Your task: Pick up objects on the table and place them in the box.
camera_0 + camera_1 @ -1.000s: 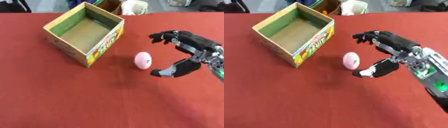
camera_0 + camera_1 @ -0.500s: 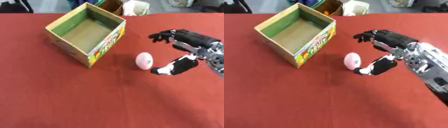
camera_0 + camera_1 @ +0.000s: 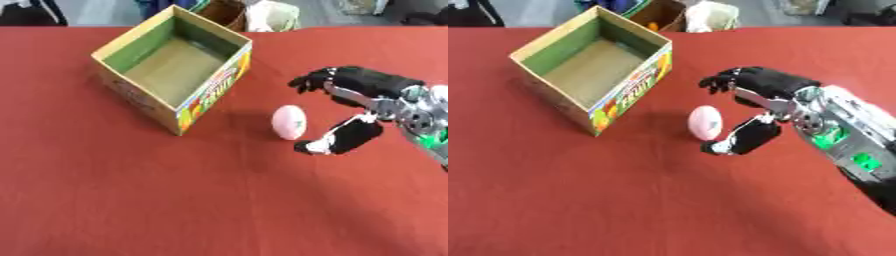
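Your right robot hand [image 3: 767,107] comes in from the right side and sits just beside the pink egg-shaped object [image 3: 705,122], on its right; the fingers [image 3: 726,79] curve forward above and past the egg's upper right, and the thumb [image 3: 741,140] reaches in low at the egg's lower right; the hand is spread apart in a wide cup, holding nothing, and you cannot tell from either view whether the thumb tip touches the egg or stops just short of it. The egg stands on its end on the red tabletop [image 3: 175,200], casting a soft shadow to its left; it lies near the cardboard box [image 3: 171,65], just off the box's near right corner, apart from it. The box rests open-topped on the tabletop, turned askew so a corner points toward you; its inner walls are green, its floor is plain brown, and its outer right side carries a colourful fruit print with lettering; nothing shows inside it. Your wrist and forearm [image 3: 846,140] trail toward the lower right, silver with small green lights on the casing. Beyond the far edge of the tabletop you see a second brown carton [image 3: 656,11] and a pale bag [image 3: 710,9] beside it.
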